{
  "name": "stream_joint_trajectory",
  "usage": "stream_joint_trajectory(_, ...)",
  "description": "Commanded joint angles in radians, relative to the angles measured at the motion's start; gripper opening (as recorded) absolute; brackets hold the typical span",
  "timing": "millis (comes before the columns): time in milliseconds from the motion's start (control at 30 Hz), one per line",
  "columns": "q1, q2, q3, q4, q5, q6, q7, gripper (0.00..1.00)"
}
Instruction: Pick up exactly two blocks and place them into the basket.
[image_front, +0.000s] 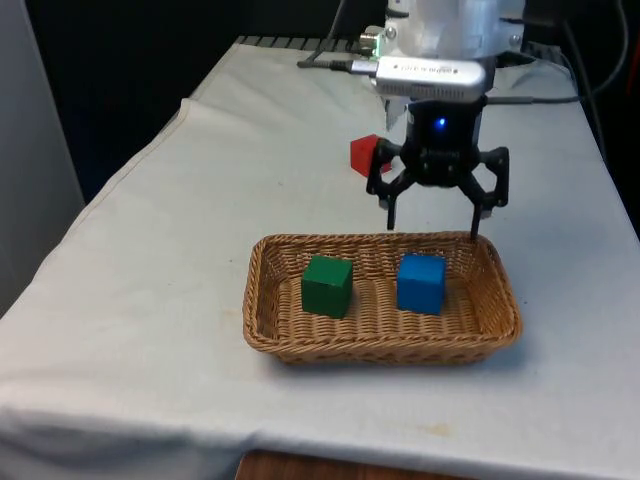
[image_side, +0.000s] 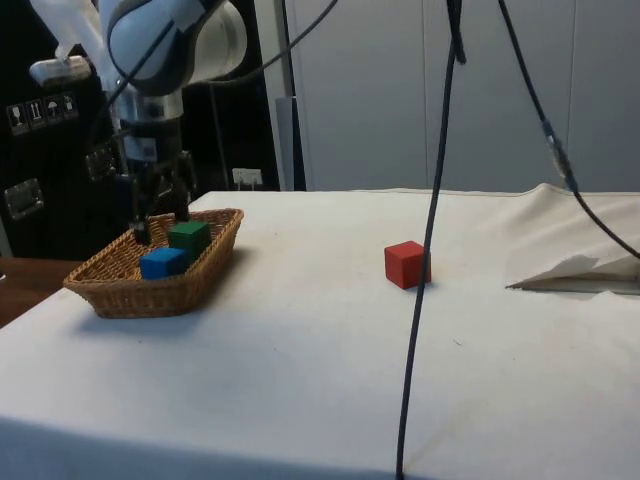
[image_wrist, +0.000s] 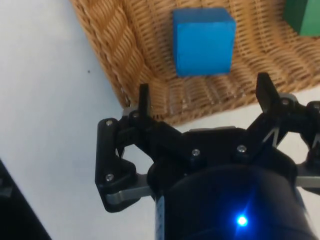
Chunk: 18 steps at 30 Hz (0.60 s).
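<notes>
A shallow wicker basket (image_front: 268, 300) (image_side: 100, 290) (image_wrist: 115, 55) stands near the table's front edge. Inside it rest a green block (image_front: 327, 285) (image_side: 188, 236) (image_wrist: 303, 15) and a blue block (image_front: 420, 283) (image_side: 162, 263) (image_wrist: 203, 40), side by side and a little apart. My gripper (image_front: 434, 220) (image_side: 160, 222) (image_wrist: 202, 95) hangs open and empty just above the basket, over the blue block's end. A red block (image_front: 364, 153) (image_side: 405, 264) lies on the cloth farther back, outside the basket, partly behind the gripper in the front view.
White cloth covers the table (image_front: 160, 240), with a raised fold (image_side: 570, 265) at the far end in the side view. A black cable (image_side: 430, 220) hangs down across the side view near the red block. The cloth's edge drops off just in front of the basket.
</notes>
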Motion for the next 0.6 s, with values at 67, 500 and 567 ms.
stream_joint_trajectory(67,0.016,-0.058,-0.007,-0.067,-0.015,0.010,0.004,1.00)
stream_joint_trajectory(500,0.028,-0.201,-0.003,-0.208,-0.070,0.011,0.016,1.00)
stream_joint_trajectory(567,0.030,-0.220,-0.002,-0.228,-0.081,0.011,0.020,1.00)
